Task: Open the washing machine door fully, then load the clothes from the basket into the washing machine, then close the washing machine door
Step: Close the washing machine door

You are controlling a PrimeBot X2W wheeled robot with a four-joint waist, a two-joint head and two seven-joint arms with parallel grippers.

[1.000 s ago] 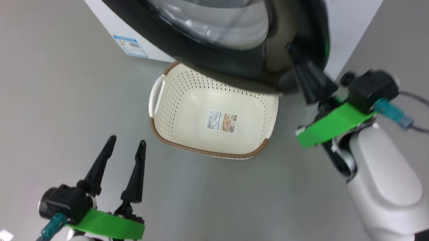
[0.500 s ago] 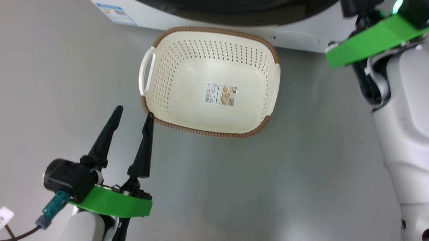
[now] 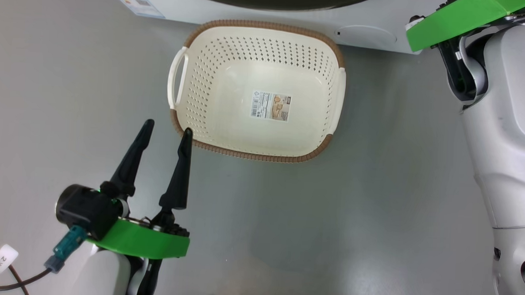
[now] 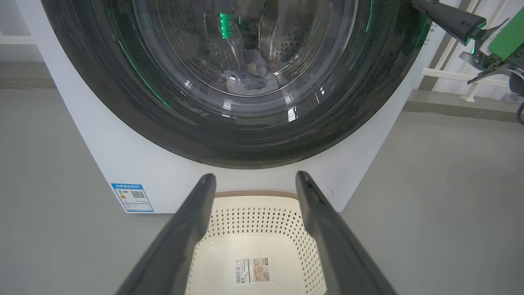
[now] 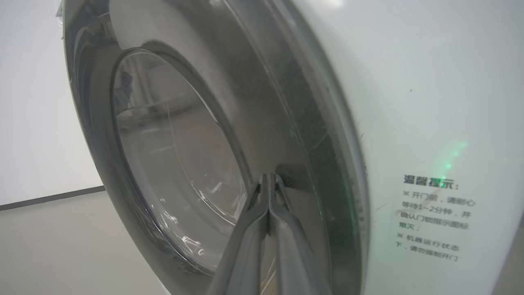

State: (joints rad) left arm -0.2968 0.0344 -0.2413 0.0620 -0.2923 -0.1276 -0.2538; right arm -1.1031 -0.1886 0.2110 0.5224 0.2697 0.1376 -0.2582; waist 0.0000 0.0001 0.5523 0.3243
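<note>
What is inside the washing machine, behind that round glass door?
Through the washing machine door, a pale crumpled bundle of clothes lies in the steel drum; reflections hide the rest.

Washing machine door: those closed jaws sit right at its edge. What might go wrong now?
1. The right arm's shut jaws point at the washing machine door rim. Whether it has latched I cannot tell, so it may spring open when they leave.
2. Slipping tips could scratch that glossy rim.
3. The left arm's open jaws hang beside the basket rim and might nudge it.

Cream basket (image 3: pixel 194 95) stands before the washing machine (image 4: pixel 102 155), door (image 4: pixel 245 139) seemingly shut.
</note>
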